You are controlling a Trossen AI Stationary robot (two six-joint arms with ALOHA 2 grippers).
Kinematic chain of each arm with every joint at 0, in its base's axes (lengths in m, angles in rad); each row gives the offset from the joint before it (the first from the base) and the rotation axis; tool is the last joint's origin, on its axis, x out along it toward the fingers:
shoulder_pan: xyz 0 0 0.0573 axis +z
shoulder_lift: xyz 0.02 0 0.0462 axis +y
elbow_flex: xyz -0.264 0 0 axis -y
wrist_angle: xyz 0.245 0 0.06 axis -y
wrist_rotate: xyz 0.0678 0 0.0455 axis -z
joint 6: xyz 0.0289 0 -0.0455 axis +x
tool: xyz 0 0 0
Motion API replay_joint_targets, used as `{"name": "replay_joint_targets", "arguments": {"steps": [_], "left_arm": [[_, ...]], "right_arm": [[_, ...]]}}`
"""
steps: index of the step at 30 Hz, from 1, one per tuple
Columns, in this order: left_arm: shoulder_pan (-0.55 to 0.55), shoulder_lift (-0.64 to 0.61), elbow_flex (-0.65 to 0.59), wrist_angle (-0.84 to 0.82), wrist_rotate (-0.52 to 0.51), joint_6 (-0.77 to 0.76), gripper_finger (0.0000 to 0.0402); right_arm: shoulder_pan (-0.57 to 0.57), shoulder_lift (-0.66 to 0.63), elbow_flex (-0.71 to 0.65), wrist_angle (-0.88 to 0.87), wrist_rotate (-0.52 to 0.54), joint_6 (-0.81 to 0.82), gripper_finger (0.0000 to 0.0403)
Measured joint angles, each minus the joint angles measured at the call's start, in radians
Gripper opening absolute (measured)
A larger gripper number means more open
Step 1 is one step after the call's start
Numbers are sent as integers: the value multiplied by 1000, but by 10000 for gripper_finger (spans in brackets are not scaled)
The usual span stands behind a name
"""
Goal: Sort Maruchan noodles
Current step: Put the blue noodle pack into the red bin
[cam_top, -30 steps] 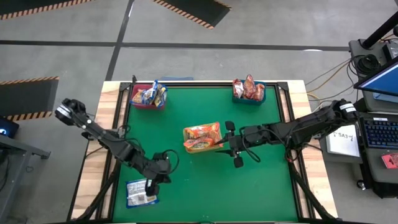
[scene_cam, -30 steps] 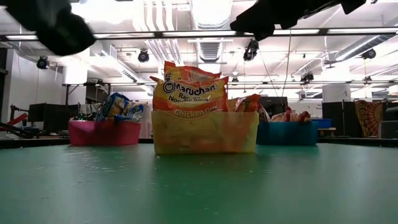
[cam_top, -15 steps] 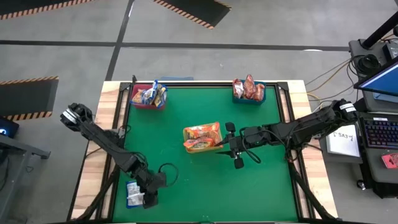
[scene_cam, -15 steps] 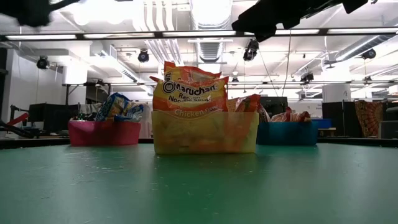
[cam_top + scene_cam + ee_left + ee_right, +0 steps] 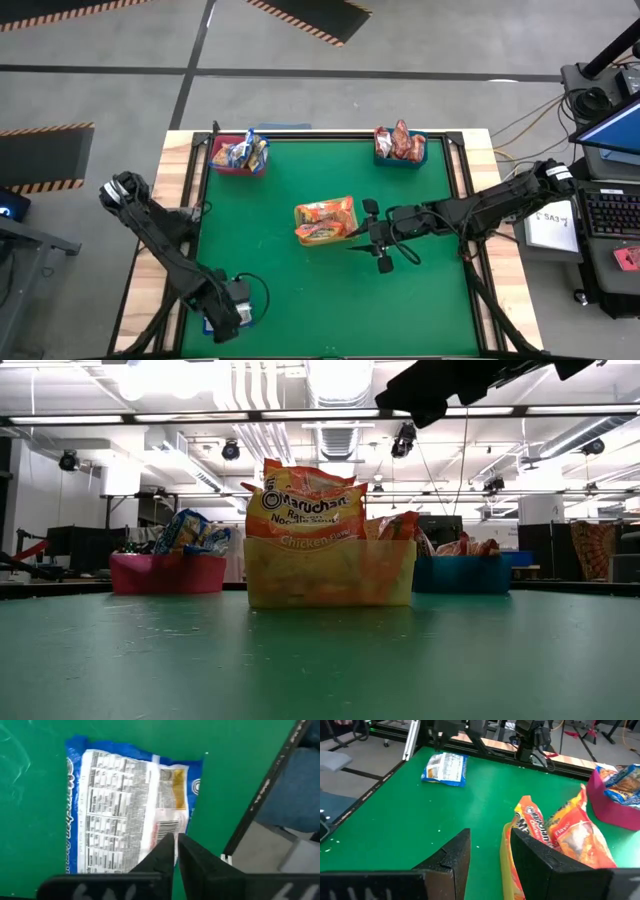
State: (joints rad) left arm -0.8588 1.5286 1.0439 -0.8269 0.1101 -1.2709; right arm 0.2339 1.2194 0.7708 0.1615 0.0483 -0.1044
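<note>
The blue packet [image 5: 131, 810] is found lying flat just ahead of the left gripper [image 5: 176, 851], fingers pressed together, long axis running roughly along them; right gripper [image 5: 487, 851] is parked, spread.

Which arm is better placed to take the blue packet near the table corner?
The left: its gripper hangs over the blue packet, fingers nearly together. The right gripper waits open beside the yellow bin, farther away.

- Blue-and-silver packet [image 5: 132, 810]: flat, label side up, near desk's front-left corner.
- Orange packets [image 5: 325, 218]: upright in yellow bin at desk centre.
- Blue packets [image 5: 241, 151]: far-left bin.
- Red packets [image 5: 399, 142]: far-right bin.
</note>
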Motion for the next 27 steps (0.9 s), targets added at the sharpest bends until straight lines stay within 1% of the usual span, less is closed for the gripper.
{"name": "replay_joint_targets", "arguments": {"steps": [4, 8, 14, 17, 19, 21, 27], "left_arm": [[-2, 53, 47, -8, -3, 29, 36], [-2, 123, 88, -47, -7, 57, 90], [-16, 238, 166, -242, -5, 114, 181], [-38, 279, 207, -279, -8, 167, 216], [-48, 293, 215, -281, -23, 171, 230], [-54, 302, 217, -283, -42, 170, 236], [-61, 306, 177, -287, -55, 163, 228]], "right_arm": [[16, 0, 0, 0, 0, 0, 130], [25, 0, 0, 0, 1, 1, 130], [35, 1, 0, 0, 4, 25, 130], [41, 6, 0, 0, 3, 26, 130], [44, 8, -1, 0, 3, 26, 130], [44, 9, -1, 0, 3, 26, 130], [46, 9, -1, 0, 3, 35, 130]]}}
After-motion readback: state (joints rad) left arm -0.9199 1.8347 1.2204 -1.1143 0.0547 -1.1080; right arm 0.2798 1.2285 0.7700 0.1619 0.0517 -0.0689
